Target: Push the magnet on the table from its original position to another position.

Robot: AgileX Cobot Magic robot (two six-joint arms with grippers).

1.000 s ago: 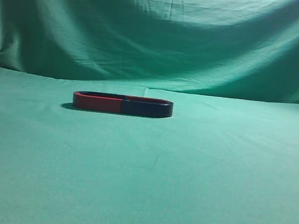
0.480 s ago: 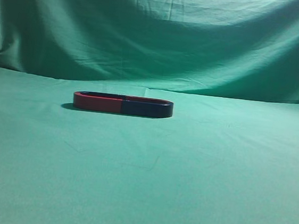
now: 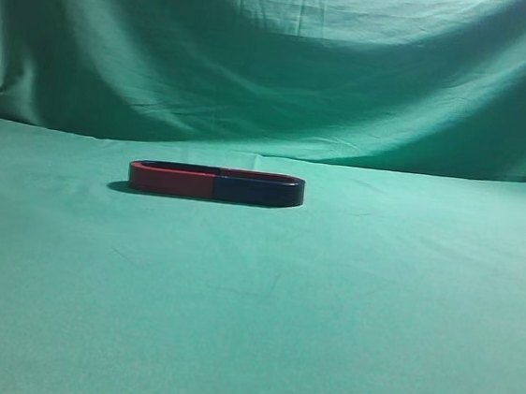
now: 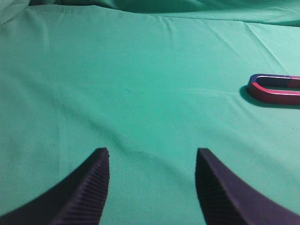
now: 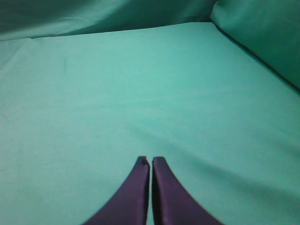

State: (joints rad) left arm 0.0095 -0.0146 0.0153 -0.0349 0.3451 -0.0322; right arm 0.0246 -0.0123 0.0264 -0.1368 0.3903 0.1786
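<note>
Left gripper [image 4: 152, 161]: two dark ribbed fingers [image 4: 93, 187] spread wide apart, nothing between them; they hang above bare green cloth, well apart from the magnet, which sits off to their right in the left wrist view.

Magnet [image 3: 215, 184]: flat U-shaped horseshoe piece, lying flat on the cloth. In the exterior view its near side reads red on the left half and dark navy on the right half. It rests toward the far edge of the bench, a little left of the middle, well away from both side edges and from the near edge. In the left wrist view only its rounded red end [image 4: 274, 88] shows, with a dark inner rim, cut off by the right border of that view. Nothing touches it.

Table [image 3: 344, 318]: wide flat bench covered in slightly wrinkled green cloth, meeting a matching draped green cloth backdrop [image 3: 286, 68] along the far edge.

Right gripper [image 5: 150, 161]: two dark fingers pressed together, only a thin seam between the tips, holding nothing; it hangs over bare cloth with the magnet outside the right wrist view.
</note>
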